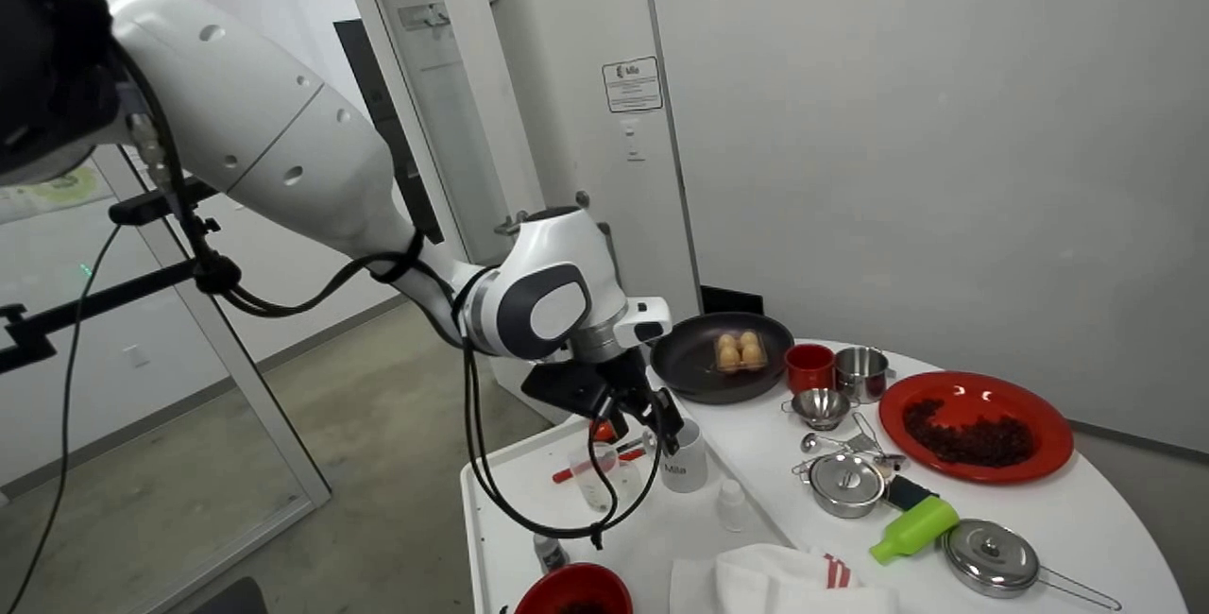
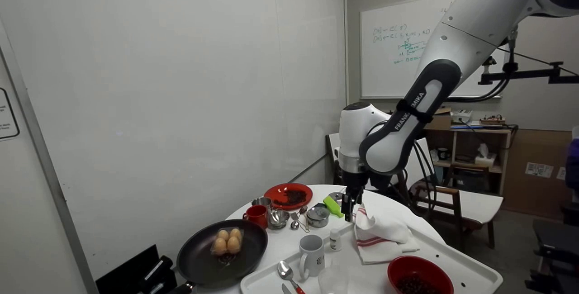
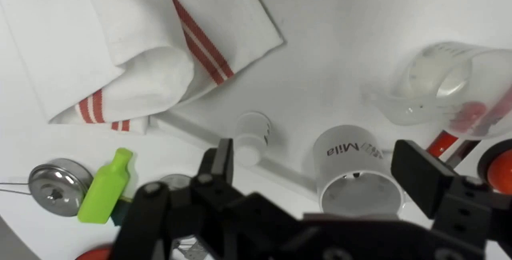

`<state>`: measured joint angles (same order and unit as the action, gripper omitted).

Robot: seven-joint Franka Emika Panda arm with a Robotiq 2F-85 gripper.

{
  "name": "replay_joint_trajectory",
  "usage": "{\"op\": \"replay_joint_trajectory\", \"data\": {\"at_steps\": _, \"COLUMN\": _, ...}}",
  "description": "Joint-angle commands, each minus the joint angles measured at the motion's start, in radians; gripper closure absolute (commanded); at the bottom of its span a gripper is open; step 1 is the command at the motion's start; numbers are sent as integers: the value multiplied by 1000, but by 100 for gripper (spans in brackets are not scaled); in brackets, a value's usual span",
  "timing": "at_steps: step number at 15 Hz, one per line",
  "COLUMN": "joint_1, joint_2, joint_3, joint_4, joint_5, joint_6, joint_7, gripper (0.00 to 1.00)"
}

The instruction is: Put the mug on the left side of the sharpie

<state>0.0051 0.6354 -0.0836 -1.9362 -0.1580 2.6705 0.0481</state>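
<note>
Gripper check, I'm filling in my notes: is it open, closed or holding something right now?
Gripper: open, holding nothing; the mug shows between the jaws in the wrist view, but is not gripped.

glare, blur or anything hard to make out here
Wrist view: nearest parts of the tool look slightly soft, the mug is crisp; in an exterior view, glare marks the red plate; in an exterior view, the clear cup nearly fades into the white tray.

Lab, by its look: robot arm point(image 2: 445, 65), whiteboard point(image 2: 393, 77) with handwritten formulas point(image 2: 398, 34), glass partition point(image 1: 151, 425).
</note>
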Motion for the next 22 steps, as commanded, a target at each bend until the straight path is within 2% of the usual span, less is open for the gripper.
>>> {"op": "replay_joint_trajectory", "data": {"at_steps": 1, "joint_1": 37, "joint_2": -5, "joint_3": -30, "joint_4": 26, "joint_5": 6, "joint_6": 14, "joint_7": 66, "gripper": 0}}
{"op": "replay_joint_trajectory", "data": {"at_steps": 7, "joint_1": 55, "joint_2": 66, "joint_3": -48, "joint_4": 175, "joint_5": 5, "joint_6": -102, "joint_7": 104, "gripper": 1}}
{"op": "replay_joint_trajectory", "data": {"at_steps": 8, "joint_1": 45, "joint_2": 25, "joint_3": -36, "joint_4": 99, "joint_5": 2, "joint_6": -52, "joint_7": 83, "gripper": 0}}
{"op": "replay_joint_trajectory", "data": {"at_steps": 12, "joint_1": 44, "joint_2": 30, "joint_3": -36, "joint_4": 107, "joint_5": 2, "joint_6": -57, "joint_7": 83, "gripper": 0}}
{"op": "replay_joint_trajectory", "data": {"at_steps": 13, "joint_1": 54, "joint_2": 20, "joint_3": -48, "joint_4": 78, "joint_5": -9, "joint_6": -47, "joint_7": 95, "gripper": 0}}
{"op": "replay_joint_trajectory", "data": {"at_steps": 15, "joint_1": 73, "joint_2": 61, "joint_3": -83, "joint_4": 91, "joint_5": -26, "joint_6": -58, "joint_7": 139, "gripper": 0}}
{"op": "replay_joint_trajectory", "data": {"at_steps": 16, "joint_1": 121, "joint_2": 78, "joint_3": -147, "joint_4": 91, "joint_5": -73, "joint_6": -22, "joint_7": 216, "gripper": 0}}
{"op": "replay_joint_trajectory", "data": {"at_steps": 17, "joint_1": 144, "joint_2": 92, "joint_3": -183, "joint_4": 94, "joint_5": -100, "joint_6": -2, "joint_7": 258, "gripper": 0}}
{"op": "replay_joint_trajectory", "data": {"at_steps": 19, "joint_1": 144, "joint_2": 125, "joint_3": -202, "joint_4": 119, "joint_5": -98, "joint_6": -8, "joint_7": 281, "gripper": 0}}
{"op": "replay_joint_trajectory", "data": {"at_steps": 22, "joint_1": 115, "joint_2": 166, "joint_3": -179, "joint_4": 172, "joint_5": -60, "joint_6": -48, "joint_7": 252, "gripper": 0}}
